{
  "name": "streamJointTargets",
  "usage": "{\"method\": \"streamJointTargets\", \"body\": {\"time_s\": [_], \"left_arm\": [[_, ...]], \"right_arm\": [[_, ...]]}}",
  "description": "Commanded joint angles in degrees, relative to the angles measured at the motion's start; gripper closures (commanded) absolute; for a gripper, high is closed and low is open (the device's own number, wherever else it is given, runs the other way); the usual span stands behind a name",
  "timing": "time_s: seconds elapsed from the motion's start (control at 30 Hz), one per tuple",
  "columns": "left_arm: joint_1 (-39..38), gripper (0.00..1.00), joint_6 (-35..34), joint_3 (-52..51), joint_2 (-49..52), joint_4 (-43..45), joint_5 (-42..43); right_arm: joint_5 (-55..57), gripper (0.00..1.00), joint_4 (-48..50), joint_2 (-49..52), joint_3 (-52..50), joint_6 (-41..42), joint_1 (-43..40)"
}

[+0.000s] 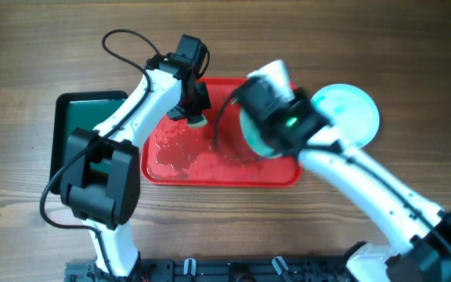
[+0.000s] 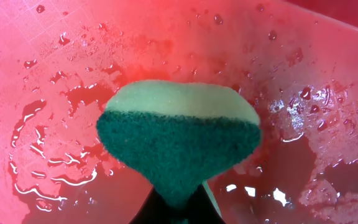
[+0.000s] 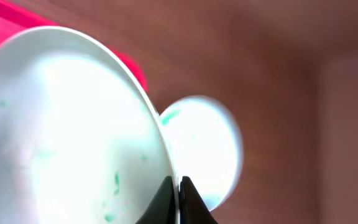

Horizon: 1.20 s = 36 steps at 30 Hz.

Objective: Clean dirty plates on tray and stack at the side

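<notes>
table (image 1: 22, 47): wooden; carries both trays and one plate
tray (image 1: 210, 174): red, at the table's middle; floor wet, with beads and pools of water in the left wrist view
green tray (image 1: 77, 117): dark, just left of the tray; partly under the left arm
side plate (image 1: 351, 117): pale aqua; lies flat on the table just off the tray's right end; a green smear near its rim in the right wrist view
held plate (image 3: 61, 137): white, tilted, up off the tray at its right end; small teal flecks on its face
sponge (image 2: 179, 143): pale foam layer with a green scouring layer; over the wet floor near the tray's middle; touching or not, cannot tell
left gripper (image 1: 195, 110): jaws closed on the sponge, fingers mostly hidden behind it
right gripper (image 3: 176, 180): jaws narrow, pinching the held plate's rim; one finger on each face
</notes>
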Motion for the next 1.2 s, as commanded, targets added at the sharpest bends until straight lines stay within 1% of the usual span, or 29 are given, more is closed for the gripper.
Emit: {"method": "streamJointTargets", "body": {"time_s": [0.0, 0.07, 0.13, 0.17, 0.27, 0.37, 0.4, 0.43, 0.47, 0.53, 0.57, 0.6, 0.63, 0.67, 0.73, 0.83, 0.93, 0.97, 1.0, 1.07, 1.17], "left_arm": [[0.2, 0.96, -0.5, 1.0, -1.2, 0.1, 0.4], [0.2, 0.96, -0.5, 1.0, -1.2, 0.1, 0.4], [0.2, 0.96, -0.5, 1.0, -1.2, 0.1, 0.4], [0.2, 0.96, -0.5, 1.0, -1.2, 0.1, 0.4], [0.2, 0.96, -0.5, 1.0, -1.2, 0.1, 0.4], [0.2, 0.96, -0.5, 1.0, -1.2, 0.1, 0.4], [0.2, 0.96, -0.5, 1.0, -1.2, 0.1, 0.4], [0.2, 0.96, -0.5, 1.0, -1.2, 0.1, 0.4], [0.2, 0.96, -0.5, 1.0, -1.2, 0.1, 0.4], [0.2, 0.96, -0.2, 1.1, -1.3, 0.2, 0.4], [0.6, 0.96, 0.4, 1.7, -1.6, -0.3, 0.4], [1.0, 0.96, 1.3, 2.6, -1.9, -1.3, 0.4], [2.0, 0.96, 2.3, 4.2, -3.0, -3.3, 0.4], [3.1, 0.96, 2.8, 5.7, -4.2, -5.4, 0.0], [5.9, 0.96, 2.8, 8.4, -7.8, -10.8, -3.3], [11.3, 0.96, 2.7, 8.9, -13.7, -18.8, -9.6], [19.1, 0.96, 2.8, 8.7, -15.5, -26.3, -10.8], [21.8, 0.96, 4.6, 7.5, -15.4, -26.6, -10.8], [24.0, 0.96, 7.9, 5.5, -15.3, -25.8, -10.8], [27.6, 0.96, 13.6, 0.4, -15.3, -21.1, -10.7], [31.6, 0.96, 18.2, -7.5, -15.3, -13.2, -10.6]], "right_arm": [[-25.0, 0.96, 0.4, -0.2, -0.9, 4.0, -15.8], [-32.2, 0.96, 1.2, 0.0, -2.1, 4.1, -26.1], [-35.1, 0.96, 3.7, 0.0, -4.8, 4.9, -35.8], [-35.3, 0.96, 4.8, 0.0, -6.4, 4.9, -39.1], [-35.2, 0.96, 9.4, 0.1, -11.9, 8.0, -46.4], [-35.2, 0.96, 15.7, 0.1, -17.9, 9.4, -49.7], [-35.3, 0.94, 18.3, 0.1, -20.2, 9.4, -49.8], [-35.5, 0.87, 19.4, 0.1, -21.2, 9.8, -49.7], [-35.9, 0.64, 19.9, 0.1, -21.6, 10.0, -49.7], [-40.7, 0.43, 21.6, 0.1, -21.7, 10.5, -49.7], [-45.8, 0.35, 22.9, 0.1, -21.7, 8.5, -49.7], [-51.4, 0.29, 23.7, 0.1, -21.3, 6.3, -49.7], [-54.7, 0.27, 23.3, 0.1, -20.3, 5.9, -49.5], [-55.5, 0.27, 22.3, 0.0, -19.1, 5.7, -49.0], [-56.0, 0.27, 17.5, -0.1, -14.4, 3.1, -46.2], [-55.1, 0.25, 12.3, -0.1, -8.5, 1.4, -40.3], [-54.2, 0.2, 13.1, -0.1, -6.4, 1.5, -31.7], [-53.4, 0.17, 13.7, -0.1, -6.4, 1.6, -29.4], [-51.7, 0.15, 14.1, -0.1, -6.4, 1.7, -27.3], [-48.6, 0.12, 14.1, -0.1, -6.4, 1.6, -24.4], [-46.5, 0.12, 14.1, -0.1, -6.4, 1.4, -22.4]]}}
